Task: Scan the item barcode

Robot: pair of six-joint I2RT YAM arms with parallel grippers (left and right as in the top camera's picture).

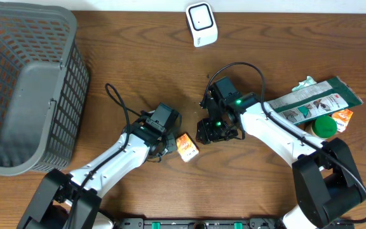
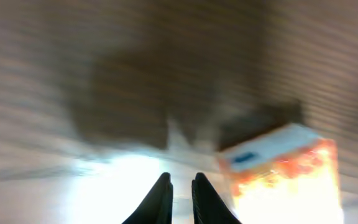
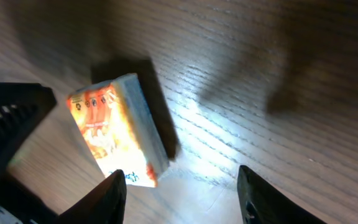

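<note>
The small box [image 3: 118, 130] lies on the table [image 3: 278, 74] just left of the half-open, empty right gripper [image 3: 181, 174] and right of the closed, empty left gripper [image 2: 181, 183]; apparently light, stiff card, best pinched across its long edges.

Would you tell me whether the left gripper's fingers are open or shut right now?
Shut: the left gripper has its fingers nearly touching, nothing between them; the orange box lies beside them.
</note>
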